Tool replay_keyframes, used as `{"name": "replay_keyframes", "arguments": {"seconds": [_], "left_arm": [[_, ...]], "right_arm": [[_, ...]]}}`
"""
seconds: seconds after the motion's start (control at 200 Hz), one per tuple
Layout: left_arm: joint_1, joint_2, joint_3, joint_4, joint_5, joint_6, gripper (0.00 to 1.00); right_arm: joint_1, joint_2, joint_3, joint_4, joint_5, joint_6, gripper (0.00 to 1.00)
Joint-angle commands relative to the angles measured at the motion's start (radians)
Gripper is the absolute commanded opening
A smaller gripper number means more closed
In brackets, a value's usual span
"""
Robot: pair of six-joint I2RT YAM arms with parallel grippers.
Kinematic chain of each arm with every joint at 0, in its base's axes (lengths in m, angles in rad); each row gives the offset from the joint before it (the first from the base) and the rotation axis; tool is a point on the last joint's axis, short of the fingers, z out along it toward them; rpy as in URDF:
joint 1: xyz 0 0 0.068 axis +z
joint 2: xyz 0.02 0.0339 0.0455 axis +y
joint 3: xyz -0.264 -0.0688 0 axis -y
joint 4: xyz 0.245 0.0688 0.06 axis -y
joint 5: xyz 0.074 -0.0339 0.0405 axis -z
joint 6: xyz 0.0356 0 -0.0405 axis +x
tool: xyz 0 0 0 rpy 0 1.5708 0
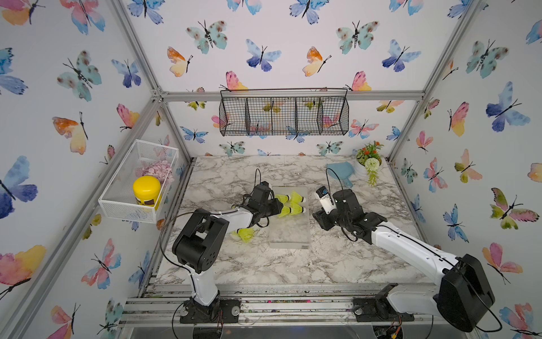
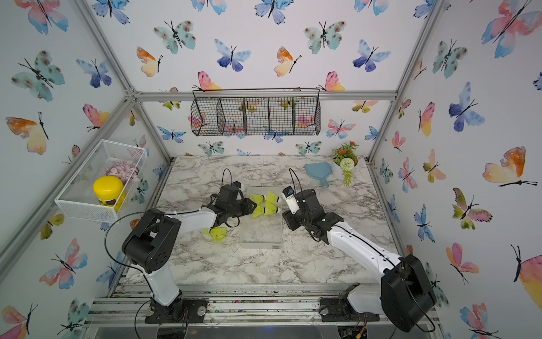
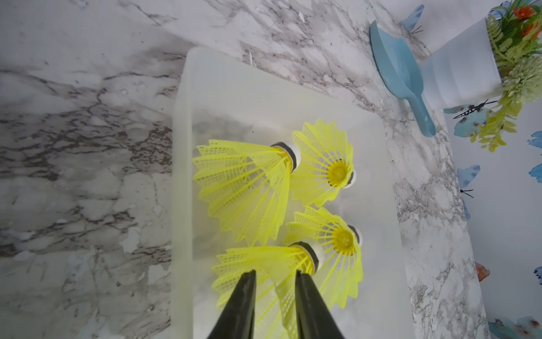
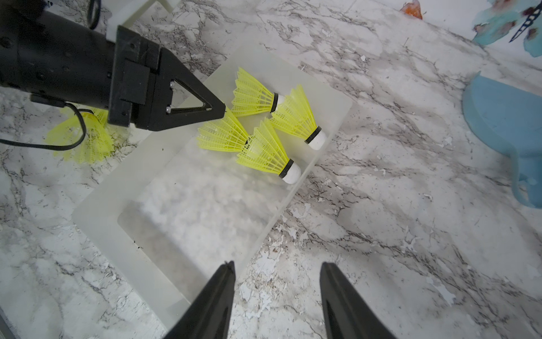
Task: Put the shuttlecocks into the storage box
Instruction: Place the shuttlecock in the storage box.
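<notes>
Slightly parted, my left gripper point(image 3: 275, 273) hung over four shuttlecocks point(image 3: 246, 182) in the box's point(image 3: 181, 176) far end; another shuttlecock point(image 1: 245, 234) lay left of it. My right gripper point(image 4: 277, 263) gaped empty just right of the box.

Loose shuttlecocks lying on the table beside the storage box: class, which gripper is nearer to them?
Left. The left gripper sits over the storage box on the side where the loose shuttlecocks lie; the right gripper waits beyond the box's opposite side.
</notes>
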Motion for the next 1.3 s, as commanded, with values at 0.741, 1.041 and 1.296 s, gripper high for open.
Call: {"name": "replay_keyframes", "arguments": {"seconds": [0.741, 1.041, 1.296], "left_arm": [[0.007, -0.125, 0.024, -0.165, -0.035, 0.134, 0.53], [0.016, -0.366, -0.019, -0.312, -0.188, 0.208, 0.59], [0.076, -0.614, -0.108, -0.452, -0.251, 0.200, 0.61]], "right_arm": [[-0.001, 0.001, -0.005, -0.026, 0.038, 0.026, 0.55], [-0.003, -0.045, -0.047, 0.032, 0.165, 0.107, 0.56], [-0.047, -0.072, -0.083, 0.093, 0.193, 0.177, 0.56]]}}
